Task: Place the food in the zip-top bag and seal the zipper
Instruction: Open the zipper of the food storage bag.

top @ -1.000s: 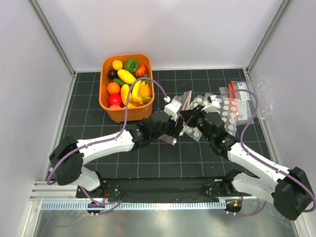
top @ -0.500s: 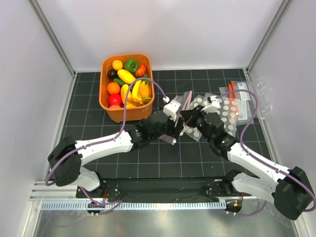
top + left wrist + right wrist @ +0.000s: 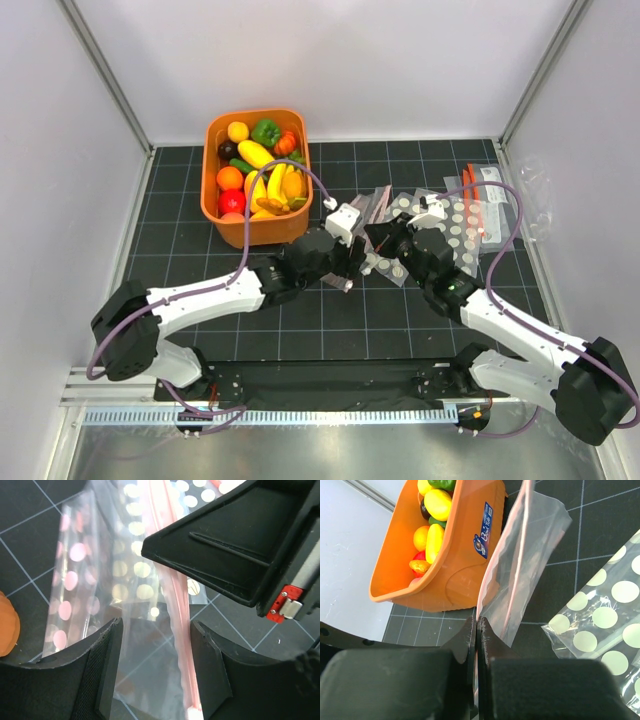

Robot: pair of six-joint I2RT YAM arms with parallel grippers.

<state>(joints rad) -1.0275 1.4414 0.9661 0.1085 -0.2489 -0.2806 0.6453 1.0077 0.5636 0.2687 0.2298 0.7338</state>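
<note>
The clear zip-top bag (image 3: 532,550) hangs between my two grippers, its pale pink zipper (image 3: 175,605) running along its mouth. My right gripper (image 3: 476,625) is shut on the bag's pink mouth edge and holds it up near the bin. My left gripper (image 3: 157,630) is open, with its fingers (image 3: 102,675) either side of the bag's lower part and the zipper close to the right finger. In the top view the left gripper (image 3: 350,268) and right gripper (image 3: 378,238) meet at mid-table. The food (image 3: 258,165) lies in the orange bin (image 3: 270,232).
White-polka-dotted bags (image 3: 455,225) lie just right of the grippers and also show in the right wrist view (image 3: 605,625). Small clear bags with red-orange strips (image 3: 472,190) lie at the far right. The orange bin (image 3: 455,580) stands close by on the left.
My left arm has shifted slightly left and away, its open fingers still around the bag. My right gripper has kept its hold and has hardly moved.
</note>
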